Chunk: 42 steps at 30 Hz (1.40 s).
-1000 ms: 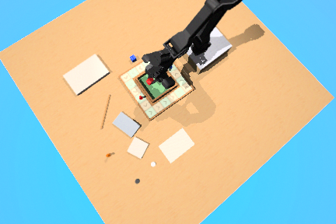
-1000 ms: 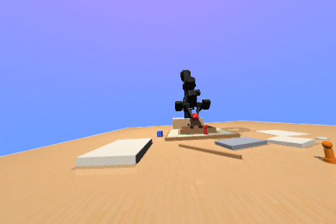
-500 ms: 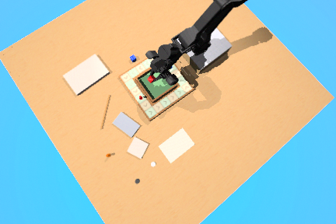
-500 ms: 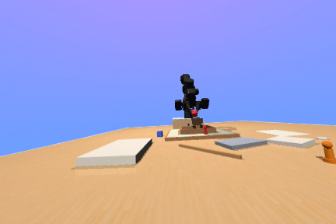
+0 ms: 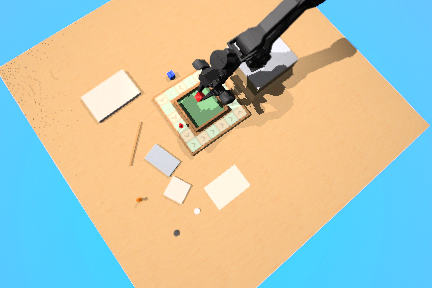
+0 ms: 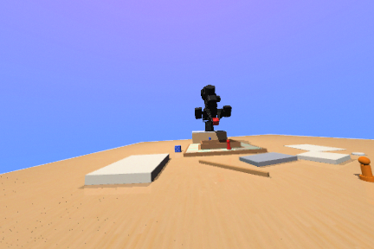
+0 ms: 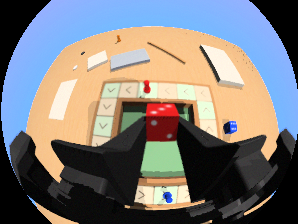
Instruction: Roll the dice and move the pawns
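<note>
My gripper (image 5: 201,95) (image 6: 215,121) (image 7: 161,120) is shut on the red die (image 5: 199,96) (image 6: 216,121) (image 7: 162,122) and holds it in the air above the green tray (image 5: 202,113) (image 7: 162,159). The blue die (image 5: 171,75) (image 6: 177,149) (image 7: 230,127) lies on the table outside the board. The red pawn (image 5: 181,125) (image 6: 228,144) (image 7: 146,86) stands on a square of the arrow track. The blue pawn (image 6: 209,138) (image 7: 168,196) stands on the opposite side of the track; the arm hides it in the top view.
A large white block (image 5: 111,95) (image 6: 125,171) (image 7: 221,66), a wooden stick (image 5: 136,144) (image 7: 166,52), a grey slab (image 5: 162,159) (image 7: 130,59), a small white slab (image 5: 177,190), a white sheet (image 5: 227,187) and an orange pawn-like piece (image 5: 140,199) (image 6: 365,169) lie around the board. A grey box (image 5: 282,56) stands behind it, under the arm.
</note>
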Tool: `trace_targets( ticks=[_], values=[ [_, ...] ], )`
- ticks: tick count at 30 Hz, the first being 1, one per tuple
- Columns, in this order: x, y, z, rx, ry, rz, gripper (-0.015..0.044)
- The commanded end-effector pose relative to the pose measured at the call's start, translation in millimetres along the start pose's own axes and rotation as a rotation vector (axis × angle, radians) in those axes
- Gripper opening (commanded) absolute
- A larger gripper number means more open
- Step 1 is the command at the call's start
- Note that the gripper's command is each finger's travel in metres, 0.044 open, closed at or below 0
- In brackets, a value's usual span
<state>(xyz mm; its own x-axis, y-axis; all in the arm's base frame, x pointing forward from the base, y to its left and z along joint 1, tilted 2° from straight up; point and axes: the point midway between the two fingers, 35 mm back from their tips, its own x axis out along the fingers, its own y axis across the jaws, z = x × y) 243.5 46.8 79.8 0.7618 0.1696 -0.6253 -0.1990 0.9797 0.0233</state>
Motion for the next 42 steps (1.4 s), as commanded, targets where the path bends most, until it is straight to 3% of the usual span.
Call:
trace_targets(
  ticks=[1,7,16,24,27,42],
  values=[
    [0,0,0,0.0,0.001,0.0,0.0],
    [0,0,0,0.0,0.001,0.0,0.0],
    [-1,0,2,0.0,0.0,0.0,0.0236],
    [-26,0,30,0.003,-0.003,0.002,0.044],
    [-23,0,29,0.004,0.073,0.002,0.044],
    [15,0,15,0.001,0.78,0.003,0.044]
  ],
)
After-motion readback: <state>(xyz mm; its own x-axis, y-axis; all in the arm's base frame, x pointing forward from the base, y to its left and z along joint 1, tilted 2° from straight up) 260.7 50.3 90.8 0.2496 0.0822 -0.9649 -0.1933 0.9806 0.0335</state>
